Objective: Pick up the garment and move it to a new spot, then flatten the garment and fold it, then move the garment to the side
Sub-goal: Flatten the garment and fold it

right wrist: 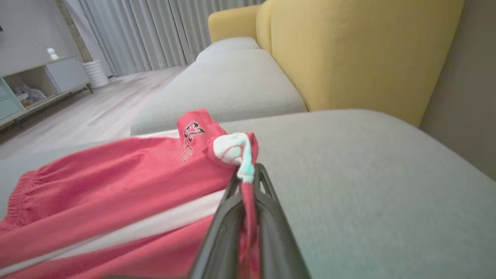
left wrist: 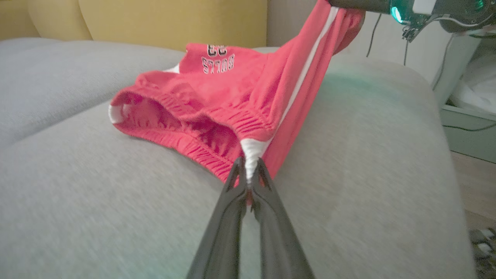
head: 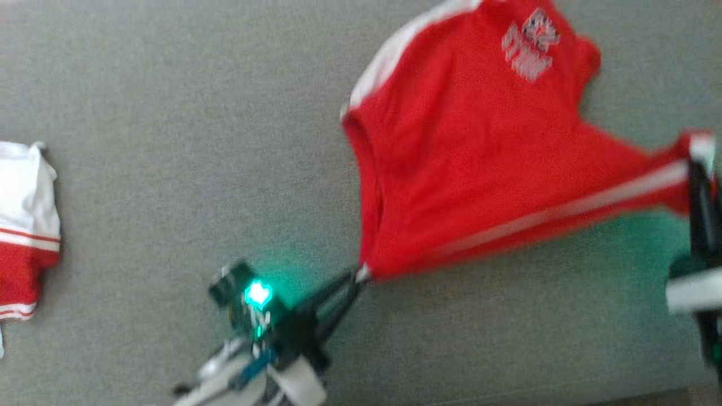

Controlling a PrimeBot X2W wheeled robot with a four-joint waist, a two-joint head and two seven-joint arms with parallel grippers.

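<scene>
The garment (head: 474, 146) is a pair of red shorts with white side stripes and a printed logo, stretched over the grey sofa cushion (head: 169, 141). My left gripper (head: 361, 274) is shut on the waistband corner, where the white stripe ends; the left wrist view shows the garment (left wrist: 217, 97) pinched at that white patch by the gripper (left wrist: 249, 174). My right gripper (head: 702, 163) is shut on the leg hem at the far right, lifting that end. In the right wrist view the gripper (right wrist: 248, 176) holds a bunched hem of the garment (right wrist: 116, 178).
Another folded white and red garment (head: 25, 225) lies at the cushion's left edge. Yellow sofa backrest (right wrist: 348, 50) rises behind the cushions. A floor and a low cabinet (right wrist: 35, 85) lie beyond the seat's front edge.
</scene>
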